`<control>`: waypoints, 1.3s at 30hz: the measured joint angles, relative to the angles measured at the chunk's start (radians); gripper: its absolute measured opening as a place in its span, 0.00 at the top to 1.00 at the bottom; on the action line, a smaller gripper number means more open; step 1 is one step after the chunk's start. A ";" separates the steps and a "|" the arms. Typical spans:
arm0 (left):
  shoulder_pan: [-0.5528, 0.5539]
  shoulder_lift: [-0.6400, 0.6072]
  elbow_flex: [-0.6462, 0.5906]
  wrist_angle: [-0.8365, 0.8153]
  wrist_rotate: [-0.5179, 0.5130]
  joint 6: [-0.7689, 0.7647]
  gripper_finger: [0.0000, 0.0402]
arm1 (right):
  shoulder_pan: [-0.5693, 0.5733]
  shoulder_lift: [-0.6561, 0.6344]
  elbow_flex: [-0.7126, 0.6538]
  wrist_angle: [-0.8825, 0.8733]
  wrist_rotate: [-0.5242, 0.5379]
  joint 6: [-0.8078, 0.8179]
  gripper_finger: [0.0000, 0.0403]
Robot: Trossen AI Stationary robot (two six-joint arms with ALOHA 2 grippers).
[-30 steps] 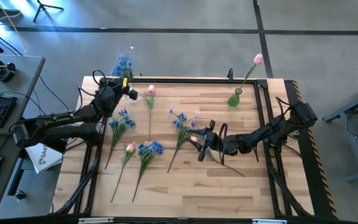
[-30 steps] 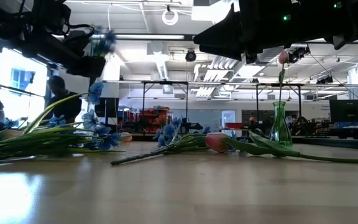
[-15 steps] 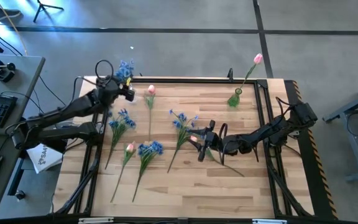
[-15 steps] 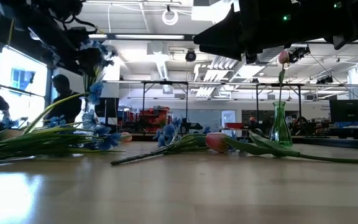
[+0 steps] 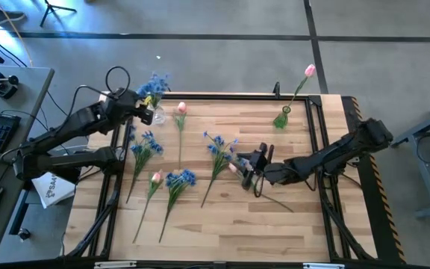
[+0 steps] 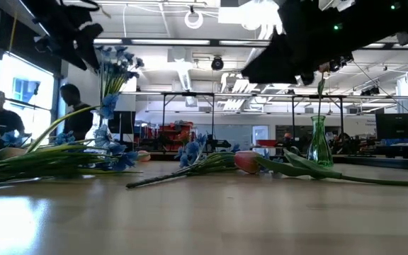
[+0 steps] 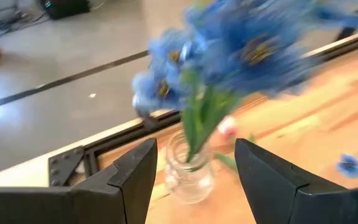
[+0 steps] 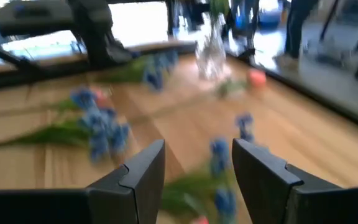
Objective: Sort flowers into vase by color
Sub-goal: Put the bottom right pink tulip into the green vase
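High view: left fingers (image 5: 136,105) wide beside blue flowers (image 5: 154,84) in clear vase (image 5: 157,115); right fingers (image 5: 253,166) wide over pink tulip (image 5: 234,168)

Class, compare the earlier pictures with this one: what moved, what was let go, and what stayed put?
The left pincer let go of the blue flowers, now standing in the clear vase, and drew back. The right pincer shifted slightly over the pink tulip, open. The green vase and flowers on the table stayed.

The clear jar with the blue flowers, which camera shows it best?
The left wrist view: the jar sits close between the fingers, stems inside. The high view shows it small at the table's back edge; the low view shows mostly the blue flowers; the right wrist view, a blur.
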 joint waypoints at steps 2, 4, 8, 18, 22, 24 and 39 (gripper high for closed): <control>-0.039 -0.025 0.014 -0.011 0.001 -0.001 0.49 | 0.005 -0.039 0.000 -0.123 -0.037 0.076 0.55; -0.076 -0.051 0.025 -0.021 0.001 -0.009 0.49 | 0.015 -0.075 0.000 -0.228 -0.083 0.146 0.55; -0.148 -0.105 0.029 -0.022 0.001 -0.010 0.49 | 0.036 -0.123 0.000 -0.365 -0.215 0.250 0.55; -0.362 -0.179 -0.081 0.191 0.260 0.052 0.49 | 0.066 -0.046 0.000 -0.554 -0.404 0.453 0.55; -0.454 -0.175 -0.208 0.396 0.399 0.053 0.49 | 0.065 0.055 0.001 -0.582 -0.481 0.455 0.55; -0.498 -0.161 -0.274 0.534 0.476 0.053 0.49 | 0.065 0.095 0.005 -0.595 -0.485 0.483 0.55; -0.685 0.002 -0.461 1.010 0.475 0.233 0.49 | 0.082 0.111 -0.003 -0.561 -0.402 0.426 0.96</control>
